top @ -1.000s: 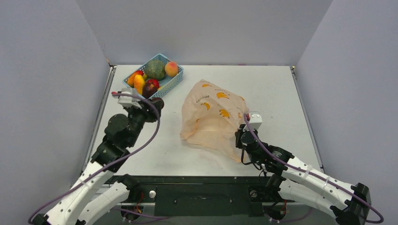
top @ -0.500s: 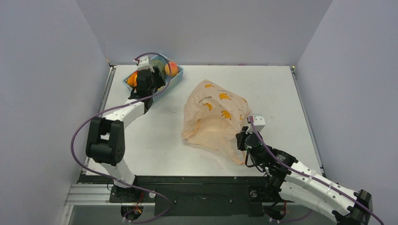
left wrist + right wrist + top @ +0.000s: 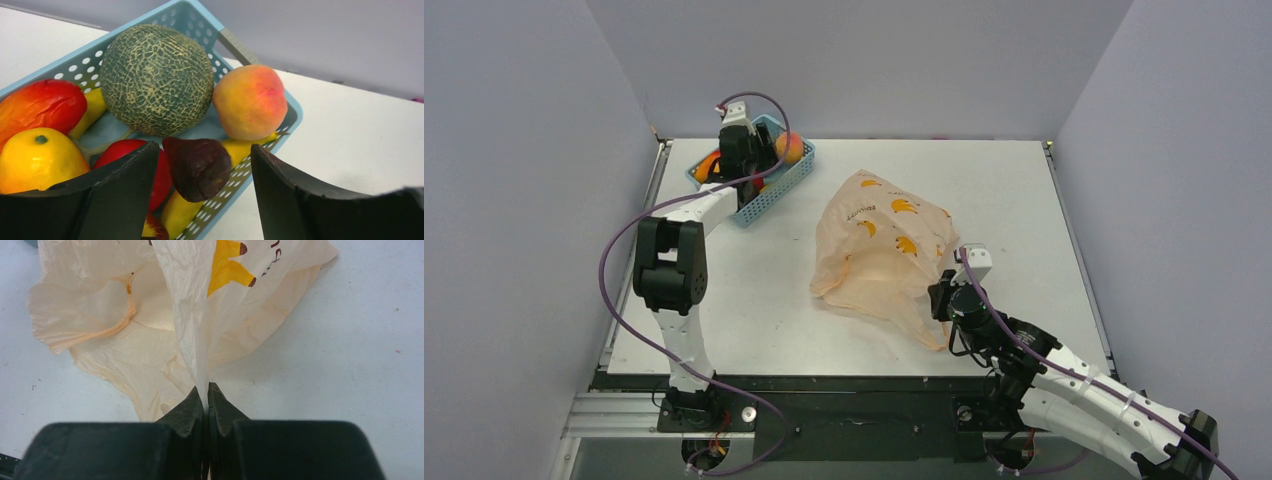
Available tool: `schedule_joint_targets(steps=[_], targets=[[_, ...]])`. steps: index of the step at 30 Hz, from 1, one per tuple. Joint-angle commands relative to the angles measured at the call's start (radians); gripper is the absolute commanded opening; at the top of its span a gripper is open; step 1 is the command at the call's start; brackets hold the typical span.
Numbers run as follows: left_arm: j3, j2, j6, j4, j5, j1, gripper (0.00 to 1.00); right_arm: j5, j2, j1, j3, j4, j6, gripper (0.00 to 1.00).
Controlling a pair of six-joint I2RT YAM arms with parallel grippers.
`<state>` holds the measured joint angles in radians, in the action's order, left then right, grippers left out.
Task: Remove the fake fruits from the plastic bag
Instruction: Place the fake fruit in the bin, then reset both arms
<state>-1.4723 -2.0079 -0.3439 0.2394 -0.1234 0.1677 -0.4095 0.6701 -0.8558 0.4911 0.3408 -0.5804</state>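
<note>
The left arm is stretched way out to the far-left corner of the desk, with its elbow up and its wrist tipped down over the blue mesh basket (image 3: 790, 178). The left gripper (image 3: 202, 150) is spread wide. The dark maroon fruit (image 3: 197, 170) sits in the gap between the fingers on top of the pile, with clear space on its right side. To me that reads as a drop-off, with the jaws wide so the fruit stays put when the arm lifts away.

Also in the basket are the peach-pink fruit (image 3: 250, 102), the orange-red fruit (image 3: 42, 102) and the yellow-orange fruit (image 3: 37, 160), all crowded around the big green ball (image 3: 157, 80).

The right arm lies low, reaching in from the near-right corner. The right gripper (image 3: 205, 390) is pinched tight on a fold at the near-right edge of the plastic bag (image 3: 879, 245). The bag sits mid-desk, a bit toward the right edge, and a ridge of film runs up from the pinch. That makes sense, because pinning it stops the flimsy thing from sliding around and keeps the mouth reachable.

In the wrist view the bag looks limp, and its loop handle (image 3: 122, 315) flops open on the desk. My guess is it's emptied or nearly so, but the far folds could be hiding something.
</note>
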Motion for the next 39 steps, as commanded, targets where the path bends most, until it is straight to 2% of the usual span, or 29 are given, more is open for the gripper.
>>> schedule_joint_targets(steps=[1,6,9,12,16,18,19,21,23,27,29,32,35,39], targets=[[-0.07,0.015,0.053,-0.09,-0.042,-0.01,0.69,0.008,-0.002,0.012,-0.004,-0.026,0.005,0.0],[-0.088,0.051,0.075,-0.167,-0.036,-0.019,0.72,0.021,0.004,0.015,0.004,-0.025,-0.003,0.0],[-0.047,0.114,0.027,-0.185,-0.004,-0.022,0.72,0.03,0.004,0.016,0.007,-0.025,-0.022,0.0],[0.032,0.234,-0.074,-0.166,0.102,-0.023,0.72,0.033,0.009,0.016,0.012,-0.025,-0.048,0.0],[0.239,0.421,-0.227,-0.083,0.282,-0.022,0.69,0.037,0.022,0.017,0.032,-0.012,-0.078,0.0],[0.423,0.538,-0.282,-0.029,0.348,-0.025,0.7,0.038,0.018,0.02,0.043,0.001,-0.093,0.0],[0.466,0.619,-0.3,-0.002,0.371,-0.027,0.7,0.035,0.015,0.021,0.048,0.006,-0.097,0.0],[0.583,0.732,-0.341,0.009,0.449,-0.034,0.71,0.005,0.008,0.025,0.059,0.032,-0.114,0.0],[0.681,0.844,-0.368,-0.008,0.511,-0.039,0.71,-0.086,0.006,0.032,0.076,0.074,-0.138,0.0],[0.854,1.069,-0.398,-0.083,0.602,-0.04,0.7,-0.287,0.009,0.072,0.136,0.228,-0.233,0.0],[0.927,1.204,-0.404,-0.147,0.594,-0.04,0.71,-0.372,0.012,0.114,0.178,0.311,-0.281,0.0],[1.014,1.39,-0.415,-0.248,0.566,-0.041,0.74,-0.412,-0.01,0.197,0.238,0.379,-0.304,0.0],[1.002,1.541,-0.371,-0.352,0.524,-0.042,0.78,-0.426,-0.052,0.283,0.271,0.405,-0.278,0.0],[0.91,1.568,-0.284,-0.511,0.489,-0.043,0.79,-0.46,-0.103,0.337,0.331,0.43,-0.213,0.0]])
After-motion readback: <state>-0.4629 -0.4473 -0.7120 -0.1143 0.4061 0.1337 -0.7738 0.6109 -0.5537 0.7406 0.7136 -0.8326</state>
